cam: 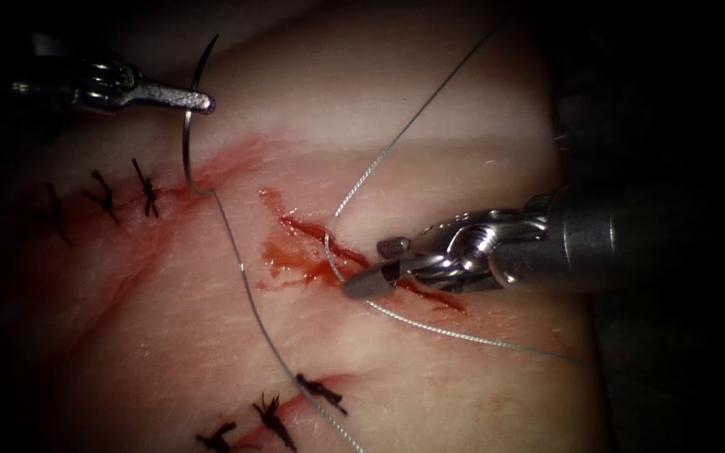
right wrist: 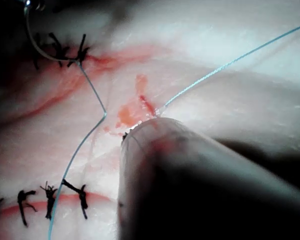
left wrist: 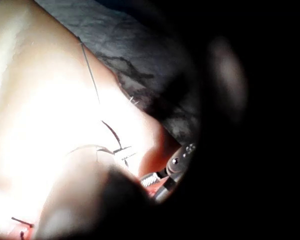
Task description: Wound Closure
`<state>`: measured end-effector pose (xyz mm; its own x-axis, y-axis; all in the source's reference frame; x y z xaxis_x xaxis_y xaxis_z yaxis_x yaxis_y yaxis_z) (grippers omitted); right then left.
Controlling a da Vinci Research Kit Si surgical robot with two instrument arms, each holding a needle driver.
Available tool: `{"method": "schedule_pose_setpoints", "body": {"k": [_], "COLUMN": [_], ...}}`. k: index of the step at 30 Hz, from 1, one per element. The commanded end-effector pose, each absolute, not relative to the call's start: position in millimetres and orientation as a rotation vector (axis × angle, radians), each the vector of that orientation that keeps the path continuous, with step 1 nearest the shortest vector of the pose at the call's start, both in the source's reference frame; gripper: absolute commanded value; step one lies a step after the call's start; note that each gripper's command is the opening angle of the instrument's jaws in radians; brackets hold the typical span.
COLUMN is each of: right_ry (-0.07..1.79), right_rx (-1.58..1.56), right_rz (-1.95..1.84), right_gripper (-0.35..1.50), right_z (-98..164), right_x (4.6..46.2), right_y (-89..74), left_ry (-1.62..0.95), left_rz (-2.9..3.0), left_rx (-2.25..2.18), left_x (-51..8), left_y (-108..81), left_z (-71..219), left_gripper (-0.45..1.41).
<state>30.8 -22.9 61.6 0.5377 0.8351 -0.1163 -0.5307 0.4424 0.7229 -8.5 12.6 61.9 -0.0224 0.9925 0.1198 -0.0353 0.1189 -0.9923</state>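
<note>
The left tool [cam: 201, 102] is at the upper left, shut on the curved needle [cam: 185, 138] near the middle of its curve. The needle is clear of the tissue, left of the cut, with its tip pointing up. Thread [cam: 249, 294] runs from the needle's tail down across the tissue [cam: 430, 109]. The right tool [cam: 379, 267] lies over the open cut [cam: 312, 239] with its jaws apart and nothing between them. A second strand of thread [cam: 413, 122] comes from the upper right, loops beside the lower jaw and trails off right. In the right wrist view the needle [right wrist: 34, 42] and thread [right wrist: 92, 95] show.
Dark stitches [cam: 106, 197] close the cut at the upper left, and several more [cam: 270, 415] sit along a second line at the bottom. Red fluid [cam: 287, 260] is pooled around the open cut. The right tool's shaft [cam: 581, 243] comes in from the right.
</note>
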Motion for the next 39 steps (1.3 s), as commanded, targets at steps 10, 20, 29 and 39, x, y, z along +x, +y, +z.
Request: {"method": "schedule_pose_setpoints", "body": {"k": [10, 20, 29, 39], "right_ry": [0.449, 0.439, 0.378, 0.260], "right_rx": [0.711, 0.777, 0.791, 0.865], "right_rz": [0.856, 0.857, 0.869, 0.871], "right_gripper": [0.04, -0.35, -0.35, -0.35], "right_z": [66, 62, 59, 59], "right_x": [32.4, 29.1, 20.5, 10.6], "right_y": [-26.2, -23.6, -23.7, -25.3], "left_ry": [-1.255, -1.256, -1.258, -1.259], "left_rz": [1.157, 1.158, 1.158, 1.161], "left_rx": [-1.083, -1.083, -1.083, -1.080], "left_x": [-9.0, -9.0, -8.8, -8.6], "left_y": [12.5, 12.5, 12.7, 12.8], "left_z": [62, 62, 63, 63], "left_gripper": [-0.45, -0.45, -0.45, -0.45]}}
